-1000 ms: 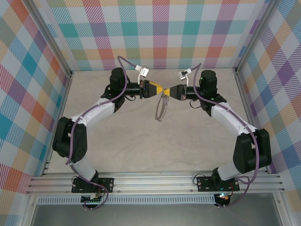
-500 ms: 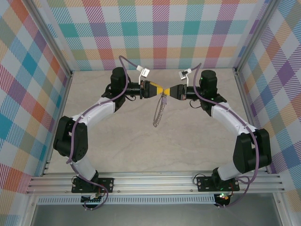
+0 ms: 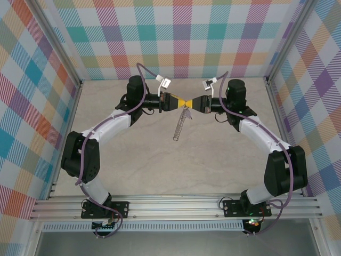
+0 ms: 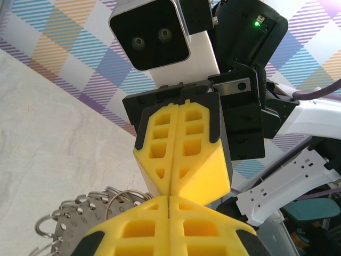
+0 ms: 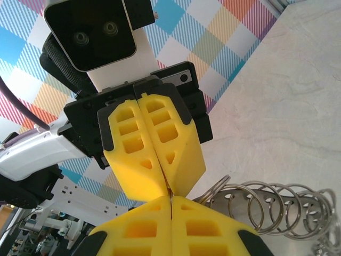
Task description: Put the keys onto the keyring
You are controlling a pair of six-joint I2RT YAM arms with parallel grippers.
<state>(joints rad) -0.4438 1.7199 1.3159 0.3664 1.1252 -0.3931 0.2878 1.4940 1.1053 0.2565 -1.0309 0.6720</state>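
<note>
- Over the far middle of the counter (image 3: 160,160), the left gripper (image 3: 184,102) and the right gripper (image 3: 192,103) are meeting tip to tip, one reaching in from the left and the other from the right
- Both pairs of jaws are pressing together, with the yellow pads closing to a thin seam in each wrist view; whether either pair is pinching a key in that seam is too hidden to tell
- The keyring (image 3: 180,124) is hanging in the air from just below the meeting point, its top end touching or just beside the pads; I cannot tell which pair is actually gripping it
- From above, the hoop is showing edge-on as a narrow streak, its long axis running from the jaws toward the near side and leaning slightly left, with the free end pointing down at the counter
- In the wrist views, the rim with its small silvery loops is fanning out beside and below the pads
- Neither arm is lying nearer: both sets of tips are sitting at the same top end of the ring
- As a judgement, the coming move is turning on the rim lying directly under the seam, so anything threaded is needing to travel down and nearward along that axis
</note>
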